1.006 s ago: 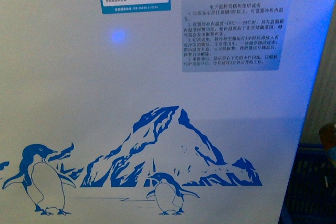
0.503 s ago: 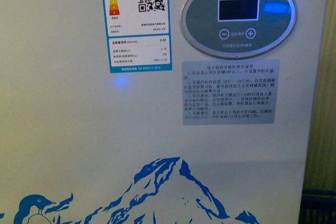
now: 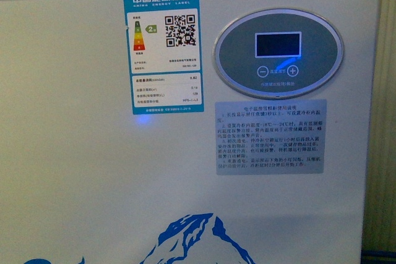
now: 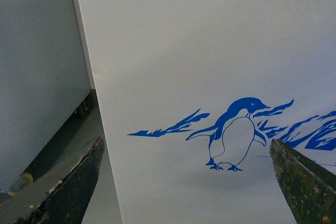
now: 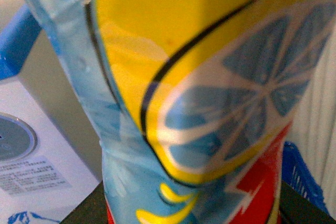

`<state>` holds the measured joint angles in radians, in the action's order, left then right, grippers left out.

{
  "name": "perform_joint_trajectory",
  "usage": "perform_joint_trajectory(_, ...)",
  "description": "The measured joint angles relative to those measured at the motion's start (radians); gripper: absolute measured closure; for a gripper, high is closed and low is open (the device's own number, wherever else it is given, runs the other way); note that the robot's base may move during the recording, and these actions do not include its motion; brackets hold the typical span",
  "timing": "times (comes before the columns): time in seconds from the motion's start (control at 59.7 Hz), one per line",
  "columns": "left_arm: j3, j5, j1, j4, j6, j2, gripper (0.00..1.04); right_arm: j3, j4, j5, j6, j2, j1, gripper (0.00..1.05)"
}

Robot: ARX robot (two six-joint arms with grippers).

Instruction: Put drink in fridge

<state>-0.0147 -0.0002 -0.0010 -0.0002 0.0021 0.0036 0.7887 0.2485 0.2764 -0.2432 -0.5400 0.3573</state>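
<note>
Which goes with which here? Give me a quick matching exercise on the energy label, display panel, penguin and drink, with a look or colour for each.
1. energy label
2. display panel
3. penguin
4. drink

A. yellow, with a citrus slice on it
B. grey oval
C. blue outline drawing
D. carries a QR code

Pairs: 1-D, 2-B, 3-C, 4-A

Left wrist view catches the floor (image 4: 84, 129), a narrow grey strip running back between the fridge (image 4: 210, 51) and a grey panel (image 4: 37, 51), with one small dark thing (image 4: 81, 112) sitting on it (too blurred to name)
</note>
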Motion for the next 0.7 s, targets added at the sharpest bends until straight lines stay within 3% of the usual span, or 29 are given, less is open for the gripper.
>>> perform_joint_trajectory(0.352, 0.0, 0.0, 0.0, 0.0, 0.0, 0.0, 0.08, -0.101, -0.042, 0.064, -0.036, 0.07, 0.016, 0.61)
perform_joint_trajectory(0.704, 0.0, 0.0, 0.0, 0.0, 0.0, 0.0, 0.08, -0.138, -0.043, 0.061, -0.048, 0.082, -0.009, 0.61)
